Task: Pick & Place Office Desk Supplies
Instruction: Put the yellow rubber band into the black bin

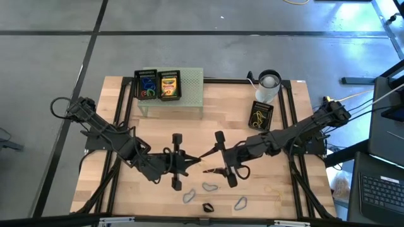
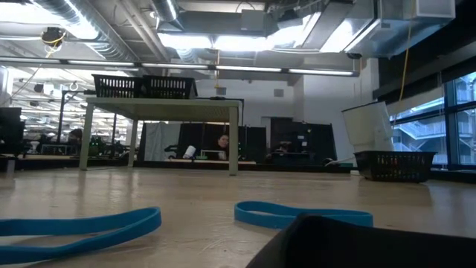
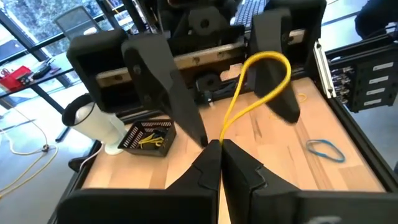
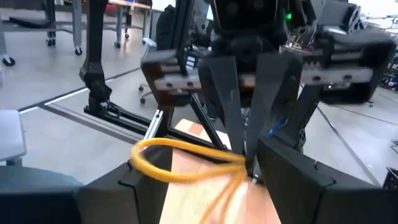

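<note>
A robotics lab is showing here: exposed ceiling ducts (image 2: 111, 33) are running overhead (industrial-looking), people sitting at distant workstation screens (image 2: 208, 152).

3 blue loops (image 1: 209, 187), 3 trays (image 1: 146, 84), 1 cup (image 1: 268, 86).

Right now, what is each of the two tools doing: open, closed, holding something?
Left tool: closed on the yellow loop.
Right tool: partly open at the same yellow loop.
</note>
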### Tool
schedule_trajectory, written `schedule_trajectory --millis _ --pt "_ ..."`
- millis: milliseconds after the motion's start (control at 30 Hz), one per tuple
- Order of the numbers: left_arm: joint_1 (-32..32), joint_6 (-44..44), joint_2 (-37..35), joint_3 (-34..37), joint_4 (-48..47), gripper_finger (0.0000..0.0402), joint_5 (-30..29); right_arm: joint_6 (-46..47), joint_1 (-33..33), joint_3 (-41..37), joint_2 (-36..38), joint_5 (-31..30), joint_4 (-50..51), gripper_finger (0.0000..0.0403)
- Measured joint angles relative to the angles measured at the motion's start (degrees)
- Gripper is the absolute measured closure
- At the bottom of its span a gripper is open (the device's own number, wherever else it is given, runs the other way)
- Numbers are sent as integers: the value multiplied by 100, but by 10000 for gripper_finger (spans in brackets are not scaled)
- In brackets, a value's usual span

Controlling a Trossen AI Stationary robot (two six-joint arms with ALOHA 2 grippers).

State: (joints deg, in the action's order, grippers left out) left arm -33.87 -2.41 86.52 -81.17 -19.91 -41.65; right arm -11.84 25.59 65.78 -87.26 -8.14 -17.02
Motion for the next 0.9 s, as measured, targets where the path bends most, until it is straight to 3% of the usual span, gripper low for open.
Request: schedule_trajectory --millis 167,300,667,767,900 --pt "7 102 0 2 -76 399 68 67 19 0 0 19 -78 172" --pt "2 117 0 2 -76 399 97 240 13 0 0 17 -78 197" --pt "2 117 0 7 -82 399 105 415 15 0 0 2 -65 356" --pt "2 117 2 7 -82 398 106 417 15 0 0 2 -50 366" --pt "2 117 2 7 -85 399 105 433 15 0 0 2 -32 351"
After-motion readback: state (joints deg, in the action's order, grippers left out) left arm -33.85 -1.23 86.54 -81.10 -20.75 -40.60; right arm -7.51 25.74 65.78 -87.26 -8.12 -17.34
